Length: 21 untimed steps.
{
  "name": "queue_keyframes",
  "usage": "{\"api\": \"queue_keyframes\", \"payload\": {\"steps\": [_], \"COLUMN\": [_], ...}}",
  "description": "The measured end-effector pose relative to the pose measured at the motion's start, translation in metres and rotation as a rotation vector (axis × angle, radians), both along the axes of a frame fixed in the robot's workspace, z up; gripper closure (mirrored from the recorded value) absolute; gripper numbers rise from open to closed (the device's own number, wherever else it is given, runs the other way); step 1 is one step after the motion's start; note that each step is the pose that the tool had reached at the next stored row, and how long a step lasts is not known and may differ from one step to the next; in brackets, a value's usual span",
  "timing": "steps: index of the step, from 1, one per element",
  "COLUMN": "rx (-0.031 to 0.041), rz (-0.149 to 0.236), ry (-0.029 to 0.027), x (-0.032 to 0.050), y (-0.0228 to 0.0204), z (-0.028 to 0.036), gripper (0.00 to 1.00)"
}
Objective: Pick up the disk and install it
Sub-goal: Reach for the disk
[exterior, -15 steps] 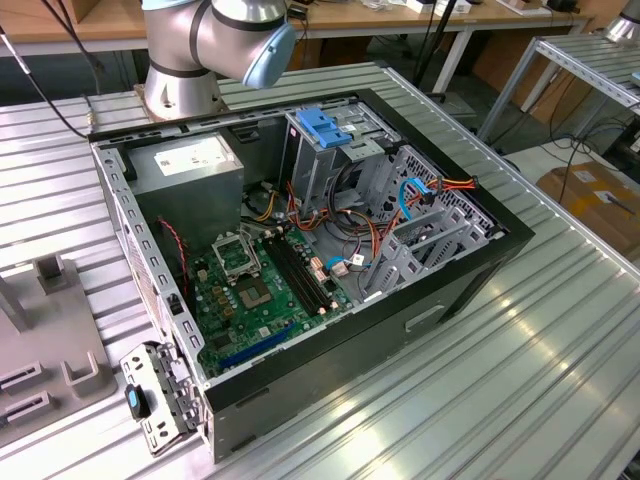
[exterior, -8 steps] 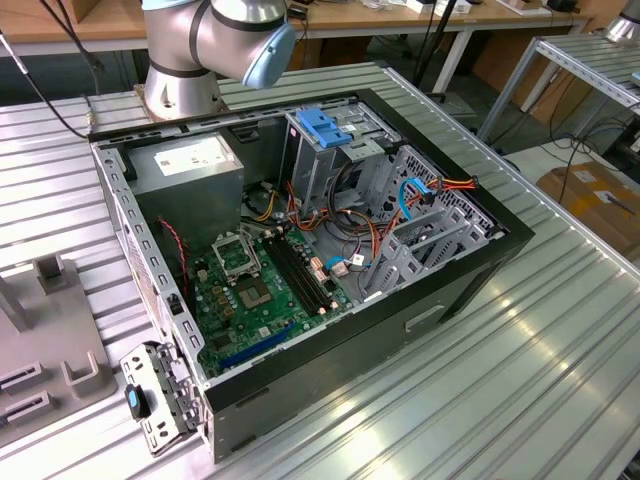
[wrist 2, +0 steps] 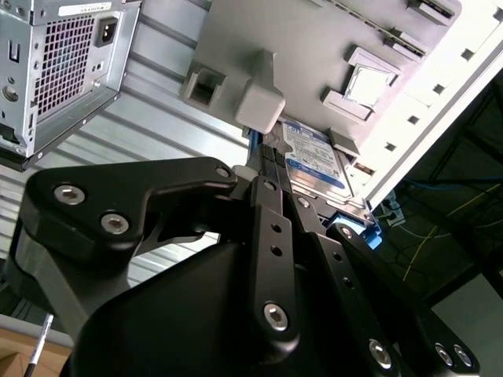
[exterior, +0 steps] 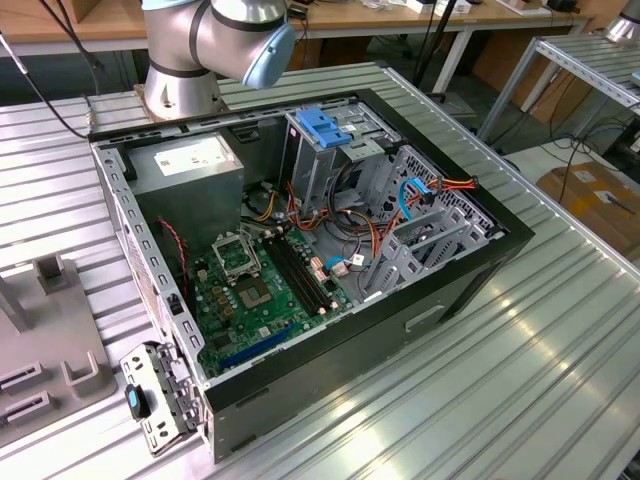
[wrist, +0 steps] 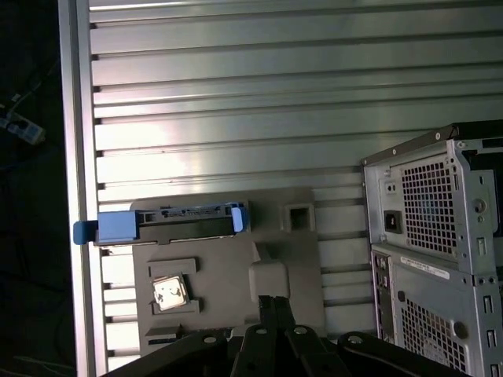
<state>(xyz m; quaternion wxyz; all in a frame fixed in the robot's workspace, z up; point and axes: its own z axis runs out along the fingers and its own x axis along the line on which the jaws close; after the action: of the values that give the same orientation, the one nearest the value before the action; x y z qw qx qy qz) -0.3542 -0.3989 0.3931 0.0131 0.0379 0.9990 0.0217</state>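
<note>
The disk [wrist: 185, 222] stands on its edge in a slot of a grey fixture plate [wrist: 228, 259], with blue carrier rails [wrist: 116, 226] at its ends. In the second wrist view, the disk's [wrist 2: 316, 159] white-and-blue label shows just beyond the black fingers [wrist 2: 277, 206]. My gripper [wrist: 273, 305] hovers over the plate near a raised grey block [wrist: 269, 280], a little to the side of the disk and apart from it. Its fingers lie close together with nothing between them.
An open computer case [exterior: 300, 250] lies on the slatted metal table [exterior: 520, 360], with a drive cage topped by a blue latch [exterior: 322, 125] and a grey power supply [exterior: 185, 165]. Its rear panel [wrist: 440, 251] is beside the fixture. A small chip [wrist: 169, 292] sits in the plate.
</note>
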Motion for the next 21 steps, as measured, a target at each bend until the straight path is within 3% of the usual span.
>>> {"api": "queue_keyframes", "payload": {"steps": [3,8,12,17,21], "rx": [0.0000,-0.0004,-0.0018,-0.0031,-0.0033], "rz": [0.000,0.000,0.000,0.000,0.000], "ry": [0.0000,0.0000,0.0000,0.0000,0.0000], "x": [-0.0033,-0.0165,-0.0269,-0.0349,-0.0383], "y": [0.0010,0.0060,0.0145,0.0212,0.0226], "z": [-0.0002,-0.0014,-0.0028,-0.0043,-0.0048], "gripper": [0.89,0.89,0.89,0.89,0.89]}}
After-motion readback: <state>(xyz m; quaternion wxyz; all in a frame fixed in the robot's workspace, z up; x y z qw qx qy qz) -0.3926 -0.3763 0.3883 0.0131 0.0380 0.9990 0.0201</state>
